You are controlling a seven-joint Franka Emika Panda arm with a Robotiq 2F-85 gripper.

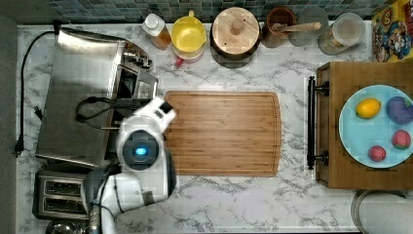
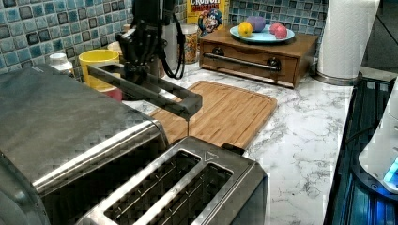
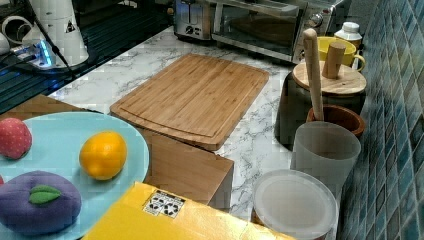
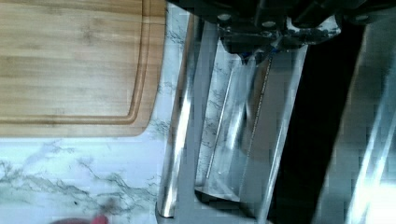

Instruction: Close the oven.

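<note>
The oven (image 1: 78, 97) is a big brushed-steel box at the top view's left, also seen in the left view's foreground (image 2: 56, 122) and at the far end of the right view (image 3: 265, 22). Its glass door (image 4: 233, 121) is swung partly open, with the bar handle (image 2: 155, 91) held well above the counter. My gripper (image 2: 136, 72) comes down from above onto the handle, near its middle. In the wrist view my gripper (image 4: 275, 39) sits right over the door's edge. From above, the white arm (image 1: 141, 146) covers the door.
A two-slot toaster (image 1: 58, 192) stands beside the oven. In front of the door lies a wooden cutting board (image 1: 224, 131). Jars and a yellow cup (image 1: 189, 34) line the back wall. A wooden drawer box (image 1: 336, 126) with a fruit plate stands at the top view's right.
</note>
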